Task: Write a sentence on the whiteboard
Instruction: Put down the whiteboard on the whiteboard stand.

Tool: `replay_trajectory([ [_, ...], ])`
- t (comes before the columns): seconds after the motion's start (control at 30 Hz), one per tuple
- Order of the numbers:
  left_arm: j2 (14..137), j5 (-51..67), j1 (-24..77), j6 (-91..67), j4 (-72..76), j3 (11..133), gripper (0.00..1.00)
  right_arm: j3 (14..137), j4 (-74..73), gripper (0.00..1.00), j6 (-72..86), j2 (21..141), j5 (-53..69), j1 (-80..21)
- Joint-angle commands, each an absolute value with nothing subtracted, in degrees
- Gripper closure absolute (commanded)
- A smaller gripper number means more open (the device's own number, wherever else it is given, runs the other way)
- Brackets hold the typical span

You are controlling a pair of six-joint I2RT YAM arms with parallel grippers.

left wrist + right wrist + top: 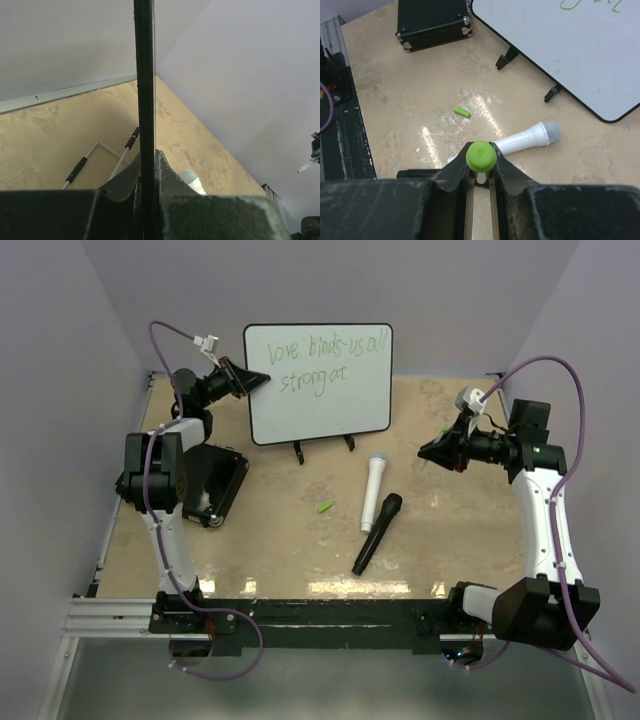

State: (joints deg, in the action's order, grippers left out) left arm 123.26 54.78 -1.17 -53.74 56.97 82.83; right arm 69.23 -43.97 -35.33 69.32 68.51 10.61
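The whiteboard (330, 405) stands tilted on its stand at the back of the table. The sentence (320, 360) runs across its top in two lines of thin green handwriting. My left gripper (255, 380) is shut on the board's left edge. In the left wrist view the black frame (145, 100) runs straight up from between the closed fingers (167, 175). My right gripper (428, 452) hovers to the right of the board, shut on a marker whose green end (481, 156) sits between the fingertips. The board's lower corner (570, 50) lies ahead of it.
A white microphone (376, 490) and a black microphone (377, 532) lie in front of the board. A small green cap (325, 507) rests on the table to their left. A black case (215, 483) sits near the left arm. The board's wire stand (80, 167) shows behind it.
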Motion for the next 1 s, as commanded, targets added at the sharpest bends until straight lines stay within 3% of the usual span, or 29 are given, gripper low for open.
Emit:
replay_trajectory([
  [0.0,122.3,51.4,-1.7,-55.5,72.6,84.3,1.0,68.6,-42.2,1.0,-34.4,69.2,68.7,10.5],
  [0.47,125.4,53.2,-3.8,-55.7,93.2,72.5,1.0,68.0,-41.7,1.0,-34.3,69.1,68.7,10.5],
  [0.97,130.6,55.2,-4.0,-50.7,98.4,76.4,1.0,67.9,-41.8,1.0,-34.2,68.9,68.2,10.5],
])
